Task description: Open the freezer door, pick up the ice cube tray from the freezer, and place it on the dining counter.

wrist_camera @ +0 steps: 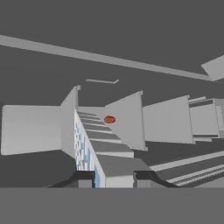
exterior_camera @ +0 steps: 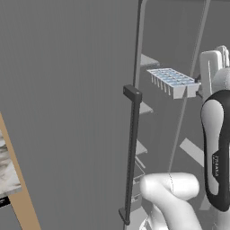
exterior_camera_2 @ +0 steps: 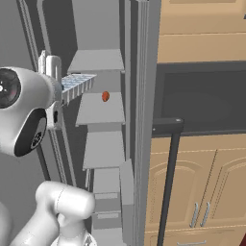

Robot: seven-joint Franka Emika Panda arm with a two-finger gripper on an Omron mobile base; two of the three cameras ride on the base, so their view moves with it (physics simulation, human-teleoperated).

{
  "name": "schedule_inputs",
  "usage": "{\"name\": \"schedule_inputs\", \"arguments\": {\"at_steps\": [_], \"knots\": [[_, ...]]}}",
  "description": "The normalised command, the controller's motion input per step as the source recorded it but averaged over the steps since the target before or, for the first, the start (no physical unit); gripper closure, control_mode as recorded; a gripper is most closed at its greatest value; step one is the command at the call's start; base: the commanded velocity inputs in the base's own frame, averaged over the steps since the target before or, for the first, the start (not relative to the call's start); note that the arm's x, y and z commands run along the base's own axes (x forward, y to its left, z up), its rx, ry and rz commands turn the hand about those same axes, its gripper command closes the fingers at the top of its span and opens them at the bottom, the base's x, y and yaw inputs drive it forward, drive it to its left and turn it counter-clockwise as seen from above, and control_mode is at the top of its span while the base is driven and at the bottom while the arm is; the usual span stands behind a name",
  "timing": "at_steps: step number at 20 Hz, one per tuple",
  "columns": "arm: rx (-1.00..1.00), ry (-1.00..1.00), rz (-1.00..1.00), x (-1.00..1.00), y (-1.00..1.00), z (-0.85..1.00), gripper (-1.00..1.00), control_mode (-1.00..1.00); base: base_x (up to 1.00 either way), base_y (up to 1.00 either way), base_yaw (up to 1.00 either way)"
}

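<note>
Item: freezer door, swung wide open, its black bar handle facing the room; that step is judged done. Item: ice cube tray, white with pale blue cells, held in the air at the mouth of the freezer, level with the upper shelves and clear of them, touching no shelf. Item: gripper, jaws closed narrowly on the near end of the tray, one dark tip at each side of its end wall in the hand view; the tray slants away from the hand, toward the upper left of that view. Step in hand: carrying the tray out, judged about midway through the task. Next move calls for drawing the tray back past the open door's edge without tipping it, then turning toward the dining counter, of which a marble corner on a tan base shows at the left edge of the left base view. Contents of freezer: pale grey shelves, stacked; one small orange-red object on the second shelf, too small to identify. Tray cells: contents not discernible.
</note>
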Motion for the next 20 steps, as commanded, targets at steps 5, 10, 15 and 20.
{"name": "schedule_inputs", "arguments": {"at_steps": [5,10,15,20], "knots": [[0.0,0.0,0.0,-0.46,0.01,0.0,1.0,-1.0,0.0,0.0,0.0],[0.0,0.0,0.0,-0.4,0.02,0.0,1.0,-1.0,0.0,0.0,0.0],[0.0,0.0,0.0,-0.36,0.04,0.0,1.0,-1.0,0.0,0.0,0.0],[0.0,0.0,0.0,-0.35,0.06,0.0,1.0,-1.0,0.0,0.0,0.0]]}}
